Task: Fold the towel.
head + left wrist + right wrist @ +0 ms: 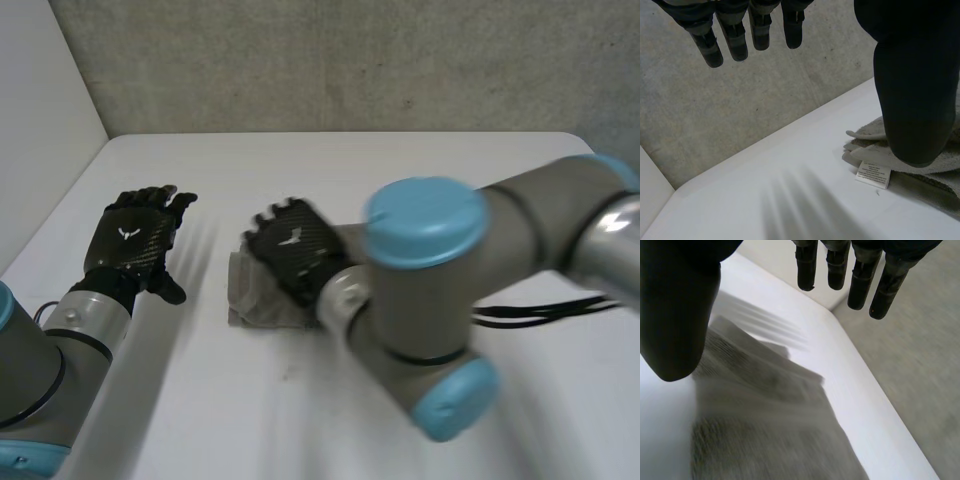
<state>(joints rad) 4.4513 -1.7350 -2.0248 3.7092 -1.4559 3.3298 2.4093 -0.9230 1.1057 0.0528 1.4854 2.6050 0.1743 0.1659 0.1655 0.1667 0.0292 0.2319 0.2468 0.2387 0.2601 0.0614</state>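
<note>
The surface (pixel 430 165) is bounded at its far edge by a concrete wall (pixel 350 60) and on the left by a white panel (pixel 40 110). Bare room is noted between the left robot hand (pixel 135 240) and the towel (pixel 245 300). The middle is obstructed by the towel, the right robot hand (pixel 292 250) over it, and the right arm (pixel 480 250).

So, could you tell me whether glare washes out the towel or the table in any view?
Head view: the table is bright but even, the towel plainly grey against it. Left wrist view: the towel's white label stands out from the table. Right wrist view: no bright spot on the towel.
</note>
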